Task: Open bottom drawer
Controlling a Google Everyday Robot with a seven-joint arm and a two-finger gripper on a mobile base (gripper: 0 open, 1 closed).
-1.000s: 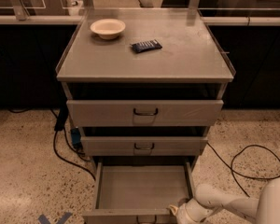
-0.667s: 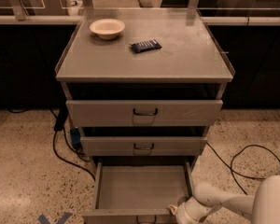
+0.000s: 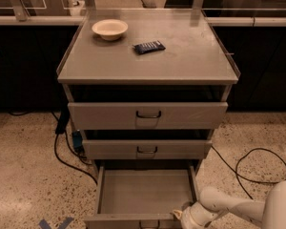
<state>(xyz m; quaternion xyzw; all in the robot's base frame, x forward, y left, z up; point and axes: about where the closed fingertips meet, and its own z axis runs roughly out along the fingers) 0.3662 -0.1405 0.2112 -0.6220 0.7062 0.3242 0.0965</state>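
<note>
The gripper (image 3: 180, 217) is at the right front corner of the bottom drawer (image 3: 145, 192), which stands pulled out to its left. Whether it grips anything I cannot tell. Far above are a bowl (image 3: 109, 28) and a dark packet (image 3: 149, 46). Since a second ago, drawer and gripper have hardly moved.

The bottom drawer (image 3: 145, 193) is standing pulled out beneath the table (image 3: 148, 66), and the gripper (image 3: 181, 217) is sitting at the right end of its front panel. A bowl (image 3: 109, 28) is resting near the table's back left corner, with a dark packet (image 3: 149, 46) lying just right of it.
</note>
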